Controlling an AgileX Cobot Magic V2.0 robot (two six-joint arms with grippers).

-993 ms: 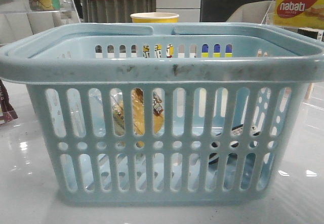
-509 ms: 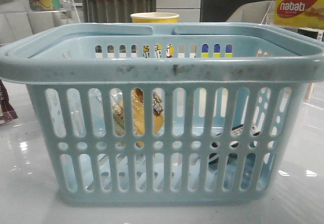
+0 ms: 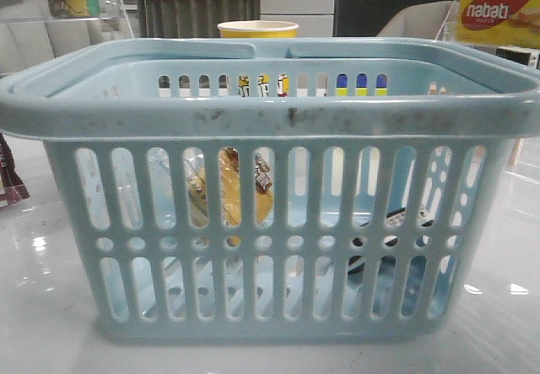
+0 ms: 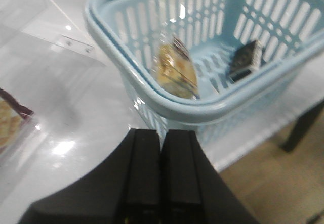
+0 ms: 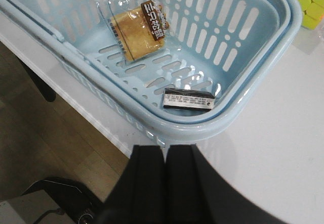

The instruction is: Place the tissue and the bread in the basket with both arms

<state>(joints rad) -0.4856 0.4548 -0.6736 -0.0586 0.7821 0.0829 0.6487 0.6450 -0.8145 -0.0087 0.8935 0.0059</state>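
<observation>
Already the bread (image 5: 137, 30) and the tissue (image 5: 188, 100) lie on the floor of the basket (image 5: 263, 77), well apart. Both look light. The bread is soft in a slippery clear bag, best taken across its middle; the tissue is a soft flat pack, pinched across its short sides. The bread's label carries white Chinese characters. Beyond the basket, a yellow box (image 3: 498, 11) reads "nabati". The left tool (image 4: 162, 176) and right tool (image 5: 164, 181) are clenched and empty, outside the basket over the bench (image 5: 283, 148).

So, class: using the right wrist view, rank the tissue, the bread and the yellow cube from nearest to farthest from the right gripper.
From the right gripper:
1. Tissue, by the basket's near wall.
2. Bread, deeper inside.
3. Yellow cube, outside the basket.
</observation>
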